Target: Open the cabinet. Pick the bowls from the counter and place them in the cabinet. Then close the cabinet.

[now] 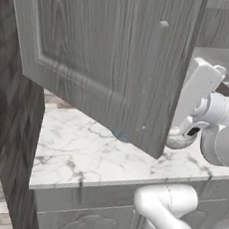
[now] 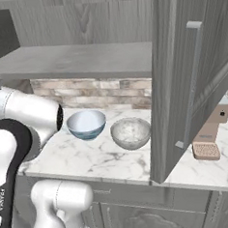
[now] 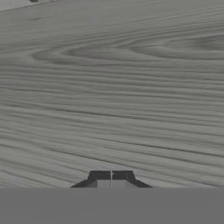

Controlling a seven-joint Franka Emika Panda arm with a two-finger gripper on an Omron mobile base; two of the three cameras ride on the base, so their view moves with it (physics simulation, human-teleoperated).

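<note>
On the dark band of the arm, at the lower left of the right base view, we can make out white lettering, but it is too small and tilted for us to read.

The cabinet (image 2: 82, 60) stands open. Its right door (image 2: 181, 81) swings out over the counter (image 2: 76, 157), reaching about to the front edge, with its slim bar handle (image 2: 191, 85) facing outward. The left door (image 1: 108, 51) also hangs open over the counter's left end. The grey shelf lies bare and wide between the doors.

We see the light blue bowl (image 2: 86, 124) and the speckled grey-beige bowl (image 2: 131, 132) side by side near the middle of the counter, close together but apart, the blue one nearer the brick backsplash (image 2: 90, 93), the speckled one closer to the right door's lower edge. Both sit upright. In front of them marble runs free to the front edge.

A tan coffee machine stands beyond the right door, set back from the counter's front edge.

In the hand view the gripper (image 3: 112, 176) has its fingertips pressed together, holding nothing, pointed closely at grey wood grain; which cabinet surface that is we cannot tell.
</note>
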